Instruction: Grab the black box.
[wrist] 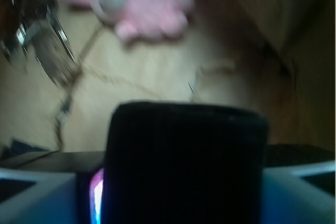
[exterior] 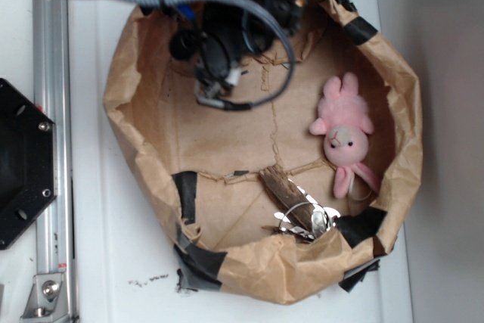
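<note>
From the exterior view, the arm hangs over the back left of the brown paper basin (exterior: 128, 104); its gripper (exterior: 215, 85) is buried in cables, so I cannot tell its spread, nor see the black box. A pink bunny (exterior: 345, 138) lies to the right.

The wrist view, blurred, shows the black box (wrist: 184, 161) filling the foreground between the pale fingers (wrist: 37, 195), apparently clasped. It looks light, stiff and somewhat slick; flat opposite sides seem the safest hold.

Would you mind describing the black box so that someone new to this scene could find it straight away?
Start at the brown paper basin; the robot arm reaches into its far-left part, and the wrist view shows the black box filling the foreground between the fingers. Unlike the pink bunny and the metal clutter, it is a plain dark block with rounded corners.
</note>
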Controlling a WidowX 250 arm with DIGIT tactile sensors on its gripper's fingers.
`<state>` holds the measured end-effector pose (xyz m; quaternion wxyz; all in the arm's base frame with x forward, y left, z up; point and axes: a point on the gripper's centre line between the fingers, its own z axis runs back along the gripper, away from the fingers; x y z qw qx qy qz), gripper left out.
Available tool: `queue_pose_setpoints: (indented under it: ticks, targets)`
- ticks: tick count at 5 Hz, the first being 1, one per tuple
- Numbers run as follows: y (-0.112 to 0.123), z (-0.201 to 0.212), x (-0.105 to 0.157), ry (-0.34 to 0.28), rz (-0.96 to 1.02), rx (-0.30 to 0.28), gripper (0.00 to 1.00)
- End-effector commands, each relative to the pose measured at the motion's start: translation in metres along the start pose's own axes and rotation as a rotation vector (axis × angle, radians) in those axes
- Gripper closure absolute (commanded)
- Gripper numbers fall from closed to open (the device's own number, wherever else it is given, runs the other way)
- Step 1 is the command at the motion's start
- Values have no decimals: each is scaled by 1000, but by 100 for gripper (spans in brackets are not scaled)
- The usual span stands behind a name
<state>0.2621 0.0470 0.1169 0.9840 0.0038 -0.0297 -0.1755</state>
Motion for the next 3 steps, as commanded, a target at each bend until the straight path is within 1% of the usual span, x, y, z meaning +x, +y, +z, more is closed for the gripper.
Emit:
queue_pose_setpoints:
  ticks: [1, 2, 3]
  targets:
    - [-43, 27, 21, -53, 165, 1, 100]
    - [-39, 29, 11, -64, 210, 1, 100]
    - [-35, 30, 6, -62, 209, -18, 100]
